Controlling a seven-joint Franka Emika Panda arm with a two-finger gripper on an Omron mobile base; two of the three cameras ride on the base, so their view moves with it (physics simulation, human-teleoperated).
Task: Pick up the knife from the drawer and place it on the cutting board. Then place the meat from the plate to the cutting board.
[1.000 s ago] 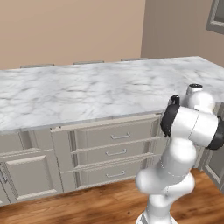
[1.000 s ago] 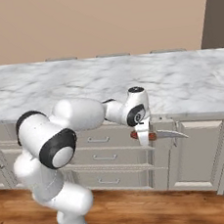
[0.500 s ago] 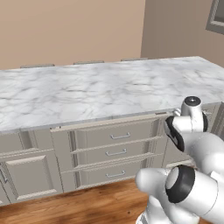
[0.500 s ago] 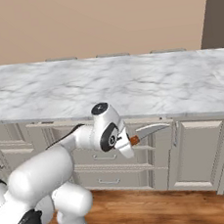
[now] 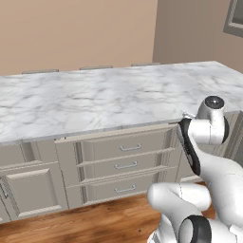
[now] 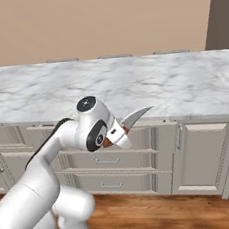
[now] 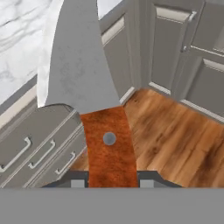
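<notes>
Knife in the grip, blade free in front of the cabinets

Your gripper (image 7: 109, 181) pinches the knife (image 7: 94, 100) by its reddish handle; the blade points up toward the marble counter (image 6: 133, 86) edge. If you swing wide, the blade can strike this edge and twist out of the jaws.

Knife (image 6: 131, 120) in the gripper (image 6: 120, 134), seemingly just before the counter (image 6: 133, 86) edge, above drawers (image 6: 109, 160).
</notes>
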